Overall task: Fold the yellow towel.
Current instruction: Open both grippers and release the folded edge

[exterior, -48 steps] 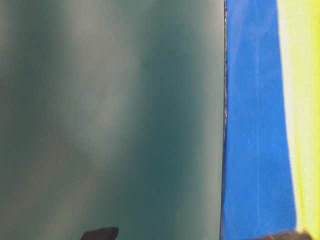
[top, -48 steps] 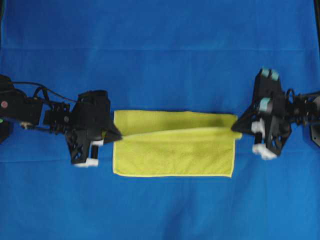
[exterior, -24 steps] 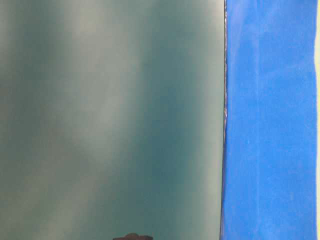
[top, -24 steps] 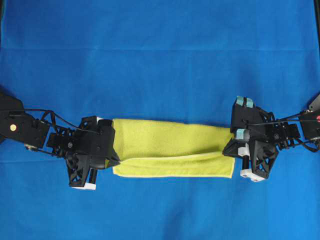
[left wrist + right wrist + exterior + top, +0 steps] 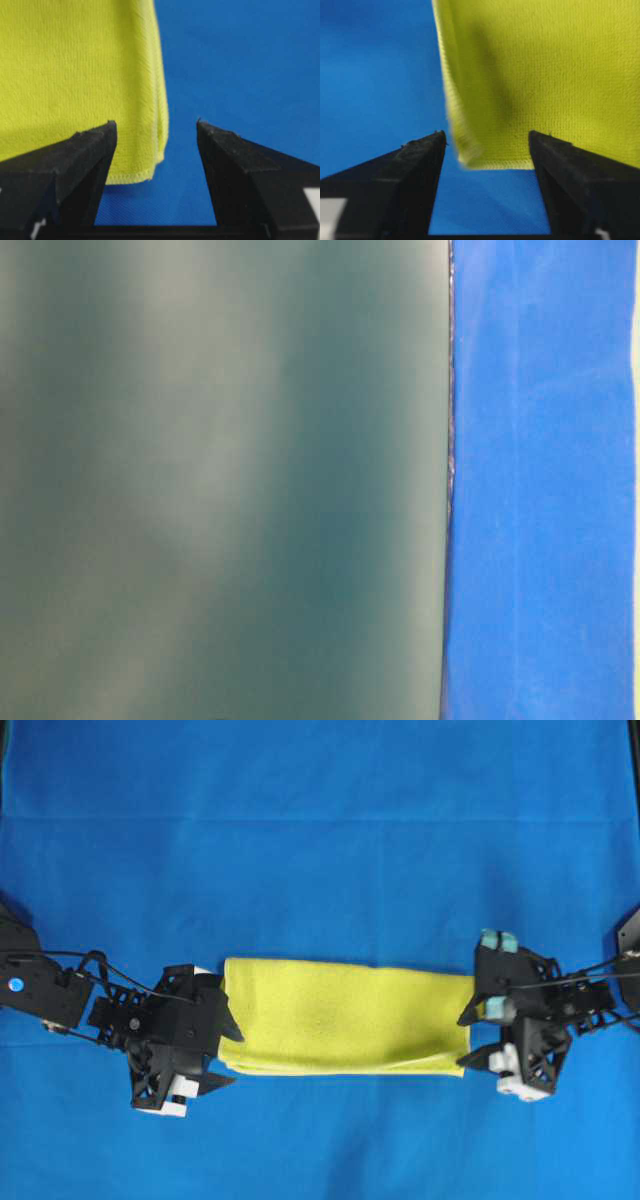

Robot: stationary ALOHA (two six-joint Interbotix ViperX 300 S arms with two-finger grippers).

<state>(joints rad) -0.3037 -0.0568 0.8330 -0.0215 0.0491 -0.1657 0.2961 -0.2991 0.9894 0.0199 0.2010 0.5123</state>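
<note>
Since the earlier frames, both grippers have released the cloth and the raised layer has dropped flat. The yellow towel (image 5: 345, 1017) now lies folded into a long narrow band across the middle of the blue table cover (image 5: 320, 830), its doubled hem edges stacked at each short end. The left gripper (image 5: 226, 1053) sits at the towel's left end with jaws spread, holding nothing. The right gripper (image 5: 467, 1042) sits at the right end, jaws likewise apart and empty. The table-level view shows only blue cover, a dark panel (image 5: 220, 480) and a thin sliver of the towel at the right edge.
</note>
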